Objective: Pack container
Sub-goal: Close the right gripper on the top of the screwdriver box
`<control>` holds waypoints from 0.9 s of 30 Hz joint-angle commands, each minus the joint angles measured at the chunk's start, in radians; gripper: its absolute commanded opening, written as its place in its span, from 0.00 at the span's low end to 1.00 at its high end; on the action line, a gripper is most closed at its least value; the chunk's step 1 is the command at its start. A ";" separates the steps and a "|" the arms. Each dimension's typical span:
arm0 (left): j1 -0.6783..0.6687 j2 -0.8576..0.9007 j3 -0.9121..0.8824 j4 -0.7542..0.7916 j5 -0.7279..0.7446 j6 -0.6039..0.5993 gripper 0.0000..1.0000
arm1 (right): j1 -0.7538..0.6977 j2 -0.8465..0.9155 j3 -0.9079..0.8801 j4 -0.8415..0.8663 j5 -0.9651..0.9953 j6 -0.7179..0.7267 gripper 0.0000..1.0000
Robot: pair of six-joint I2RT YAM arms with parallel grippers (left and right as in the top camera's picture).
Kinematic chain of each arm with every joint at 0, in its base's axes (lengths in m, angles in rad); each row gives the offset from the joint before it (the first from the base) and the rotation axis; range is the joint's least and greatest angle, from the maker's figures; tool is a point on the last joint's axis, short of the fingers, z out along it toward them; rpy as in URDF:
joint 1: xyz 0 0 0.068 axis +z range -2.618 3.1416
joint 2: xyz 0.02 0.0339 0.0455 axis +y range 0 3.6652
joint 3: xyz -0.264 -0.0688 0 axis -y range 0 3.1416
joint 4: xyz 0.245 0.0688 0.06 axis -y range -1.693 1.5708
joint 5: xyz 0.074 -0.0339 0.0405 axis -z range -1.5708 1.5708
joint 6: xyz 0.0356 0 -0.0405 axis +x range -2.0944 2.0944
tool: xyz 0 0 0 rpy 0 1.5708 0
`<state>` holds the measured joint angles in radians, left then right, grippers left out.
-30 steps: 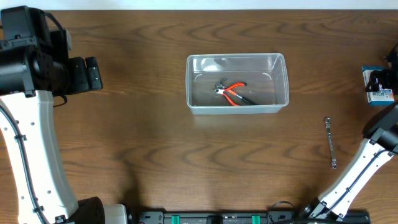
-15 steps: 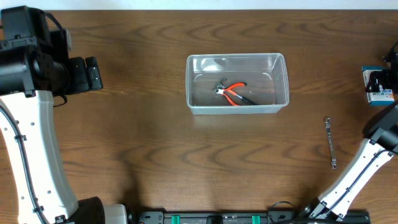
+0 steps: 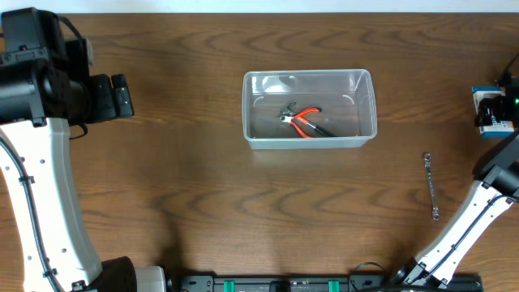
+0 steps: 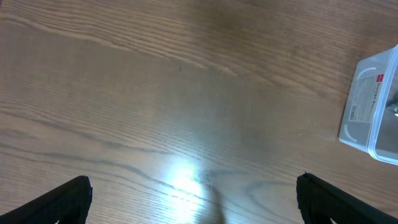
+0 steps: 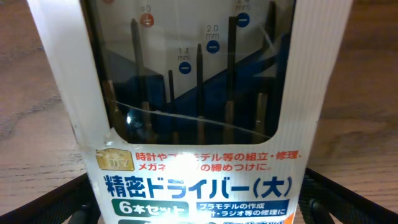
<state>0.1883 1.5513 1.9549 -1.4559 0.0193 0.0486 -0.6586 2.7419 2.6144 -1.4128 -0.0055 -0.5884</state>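
The clear plastic container stands at the table's middle back, with red-handled pliers lying in it. Its corner shows at the right edge of the left wrist view as the container. My left gripper hovers far to the left, open over bare wood, and the left gripper has nothing between its fingers. My right gripper is open, its fingers standing on either side of a blue-and-white box of precision screwdrivers. I cannot tell whether they touch it. The same box sits at the far right edge.
A small metal wrench lies on the wood at the right front, below the box. The right arm's white link slants up from the front edge near it. The left arm's white link fills the left side.
At the overhead view's right edge, the right gripper has edged down closer over the blue-and-white box. The left arm, container and wrench have not moved.
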 commanded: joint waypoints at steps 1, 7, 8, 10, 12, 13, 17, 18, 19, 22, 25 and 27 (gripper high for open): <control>0.003 0.004 0.019 0.000 -0.001 -0.010 0.98 | 0.004 0.010 -0.024 0.011 0.002 0.000 0.99; 0.003 0.004 0.019 0.000 -0.001 -0.009 0.98 | 0.015 0.010 -0.024 0.037 -0.002 0.004 0.99; 0.003 0.004 0.019 0.000 -0.001 -0.010 0.98 | 0.017 0.010 -0.024 0.042 -0.006 0.004 0.99; 0.003 0.004 0.019 0.000 -0.001 -0.010 0.98 | 0.024 0.010 -0.024 0.053 -0.019 0.003 0.99; 0.003 0.004 0.019 0.000 -0.001 -0.010 0.98 | 0.031 0.010 -0.024 0.063 -0.033 0.004 0.99; 0.003 0.004 0.019 0.000 -0.001 -0.010 0.98 | 0.036 0.010 -0.024 0.068 -0.033 0.003 0.99; 0.003 0.004 0.019 -0.001 -0.001 -0.010 0.98 | 0.052 0.010 -0.024 0.079 -0.033 0.003 0.99; 0.003 0.004 0.019 -0.001 -0.001 -0.010 0.98 | 0.056 0.010 -0.024 0.079 -0.033 0.003 0.98; 0.003 0.004 0.019 -0.001 -0.001 -0.010 0.98 | 0.058 0.010 -0.024 0.080 -0.032 0.003 0.98; 0.003 0.004 0.019 -0.001 -0.001 -0.010 0.98 | 0.061 0.010 -0.024 0.080 -0.032 0.003 0.95; 0.003 0.004 0.019 -0.001 -0.001 -0.010 0.98 | 0.060 0.010 -0.024 0.080 -0.032 0.004 0.93; 0.003 0.004 0.019 -0.001 -0.001 -0.010 0.98 | 0.060 0.010 -0.024 0.080 -0.032 0.004 0.92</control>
<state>0.1883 1.5513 1.9549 -1.4559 0.0193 0.0486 -0.6052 2.7415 2.6099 -1.3373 -0.0429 -0.5880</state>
